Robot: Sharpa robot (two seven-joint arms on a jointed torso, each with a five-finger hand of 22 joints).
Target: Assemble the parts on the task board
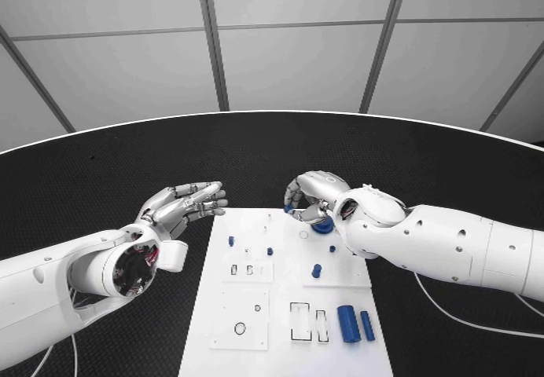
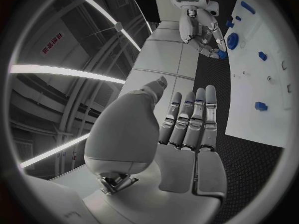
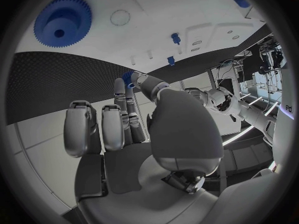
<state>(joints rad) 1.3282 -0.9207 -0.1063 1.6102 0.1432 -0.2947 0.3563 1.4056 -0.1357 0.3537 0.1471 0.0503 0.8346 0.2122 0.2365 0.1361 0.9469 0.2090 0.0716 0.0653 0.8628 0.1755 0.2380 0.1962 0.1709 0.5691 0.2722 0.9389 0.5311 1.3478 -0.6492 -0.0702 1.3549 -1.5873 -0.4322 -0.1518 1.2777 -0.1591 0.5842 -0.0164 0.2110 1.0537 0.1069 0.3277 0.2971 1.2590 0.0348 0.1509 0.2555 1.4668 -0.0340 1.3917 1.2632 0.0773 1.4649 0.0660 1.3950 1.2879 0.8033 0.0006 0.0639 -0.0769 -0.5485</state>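
Overhead, the right hand (image 1: 308, 196) pinches a small blue part (image 3: 129, 78) beside the toothed gear (image 3: 62, 21); left hand (image 1: 181, 206) flat, empty.

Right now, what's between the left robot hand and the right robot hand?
In the head view, only the bare far end of the task board and black table lie between the left robot hand and the right robot hand; no part sits there.
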